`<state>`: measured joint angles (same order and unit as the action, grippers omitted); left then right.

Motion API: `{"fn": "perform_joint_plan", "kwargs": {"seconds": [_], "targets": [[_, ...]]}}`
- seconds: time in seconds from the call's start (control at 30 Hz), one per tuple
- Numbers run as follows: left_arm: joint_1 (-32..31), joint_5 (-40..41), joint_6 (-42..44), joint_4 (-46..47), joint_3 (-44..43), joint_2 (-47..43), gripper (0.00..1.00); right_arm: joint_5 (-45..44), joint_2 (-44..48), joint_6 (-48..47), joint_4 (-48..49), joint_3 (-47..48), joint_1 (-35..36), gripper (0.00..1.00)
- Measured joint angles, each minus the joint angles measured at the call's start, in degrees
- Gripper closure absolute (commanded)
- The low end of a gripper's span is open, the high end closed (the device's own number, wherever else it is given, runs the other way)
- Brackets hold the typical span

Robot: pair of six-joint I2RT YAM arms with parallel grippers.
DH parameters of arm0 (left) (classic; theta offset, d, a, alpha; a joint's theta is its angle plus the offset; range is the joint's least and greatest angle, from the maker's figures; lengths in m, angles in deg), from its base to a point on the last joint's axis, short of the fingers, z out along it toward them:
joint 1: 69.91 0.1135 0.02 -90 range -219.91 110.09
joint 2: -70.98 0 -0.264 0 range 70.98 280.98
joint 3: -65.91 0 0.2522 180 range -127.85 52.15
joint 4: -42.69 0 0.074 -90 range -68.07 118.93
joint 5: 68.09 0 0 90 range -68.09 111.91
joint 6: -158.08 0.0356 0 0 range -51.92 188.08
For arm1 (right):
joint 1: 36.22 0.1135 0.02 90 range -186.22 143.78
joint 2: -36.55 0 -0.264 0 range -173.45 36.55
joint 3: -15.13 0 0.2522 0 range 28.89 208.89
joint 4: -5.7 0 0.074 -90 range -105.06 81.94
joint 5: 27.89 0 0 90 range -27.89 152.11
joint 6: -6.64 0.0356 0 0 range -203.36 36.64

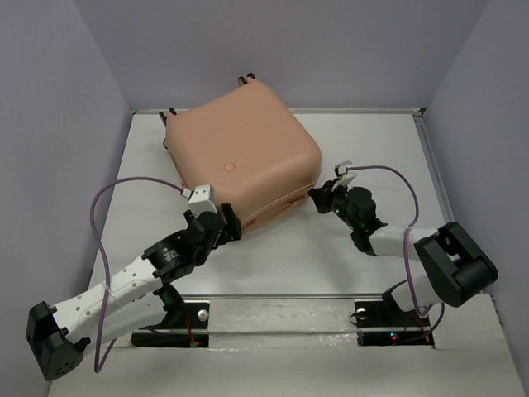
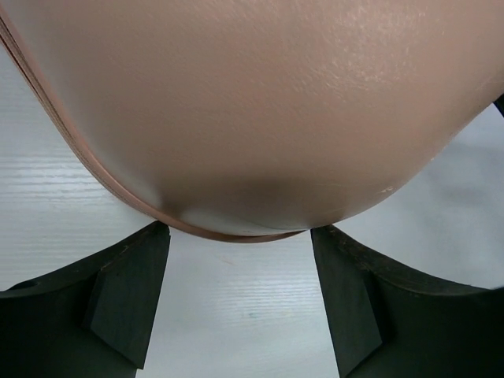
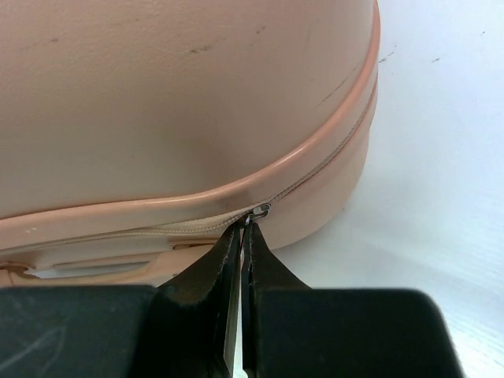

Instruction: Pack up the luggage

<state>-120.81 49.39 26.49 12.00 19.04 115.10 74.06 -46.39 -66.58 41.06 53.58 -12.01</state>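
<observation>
Top external: luggage lies flat on the white table, centre to far-left, turned diagonally, lid down. Caster wheels are on its far side. A small round dot sits on the top shell.

Left gripper is at the luggage's near-left corner. Right gripper is at the near-right side, just beside the shell. A purple cable loops off the left arm.

Left wrist: left gripper is spread wide and holds nothing. Its fingers stand either side of the rounded corner of the luggage, tips right up at the lower rim. Can't tell if they actually touch. Bare table shows between them.

Right wrist: right gripper is pinched closed, tips at the metal zipper slider on the seam of the luggage. A thin pale sliver runs between the two fingers; can't tell if that's the pull tab or just a gap, so whether it has a grip is unconfirmed. The seam looks parted left of the slider and closed to its right, round the corner. Light scuff marks show on the shell.
</observation>
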Motion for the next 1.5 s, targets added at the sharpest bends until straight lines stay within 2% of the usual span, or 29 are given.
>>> {"fn": "perform_joint_plan", "kwargs": {"seconds": [0.17,0.23,0.33,0.4,0.6,0.77,0.93,1.13,1.27,1.37,1.5], "targets": [[2.01,2.67,1.51,-0.46,0.0,2.93,0.19,-15.21,1.97,0.24,-1.79,-0.85,12.24,0.93],[2.32,2.14,1.57,0.13,0.0,3.98,0.2,-16.76,2.73,1.49,-2.12,-1.55,16.06,0.93],[2.19,-0.02,1.81,7.13,-0.28,5.51,0.2,-15.32,3.76,3.65,-3.98,-1.84,23.8,0.93],[2.16,-0.52,1.97,9.6,-0.79,5.2,0.19,-15.23,4.92,4.61,-5.6,-1.9,26.08,0.93],[2.56,-2.25,1.64,10.84,-0.15,1.38,0.29,-15.76,9.94,5.9,-13.66,-1.62,25.07,0.93],[2.91,-5.07,-0.52,12.79,6.56,-3.13,0.3,-13.09,15.96,5.88,-22.58,-1.31,17.86,0.93],[2.93,-6.8,-1.62,13.7,10.91,1.03,0.29,-9.94,17.75,5.6,-29.14,0.81,15.72,0.93],[2.51,-8.41,-1.01,19.39,7.8,10.49,0.29,-16.57,16.0,8.96,-27.19,0.96,24.22,0.93],[2.12,-10.91,-0.31,22.36,5.42,16.39,0.29,-28.17,13.6,12.81,-23.69,1.14,33.9,0.93],[2.1,-11.85,-0.11,25.07,5.2,18.73,0.29,-32.7,12.5,14.47,-22.8,1.42,36.54,0.93],[2.14,-12.5,0.02,26.99,5.2,19.87,0.3,-34.45,12.72,15.5,-23.56,1.95,36.41,0.93]]}}
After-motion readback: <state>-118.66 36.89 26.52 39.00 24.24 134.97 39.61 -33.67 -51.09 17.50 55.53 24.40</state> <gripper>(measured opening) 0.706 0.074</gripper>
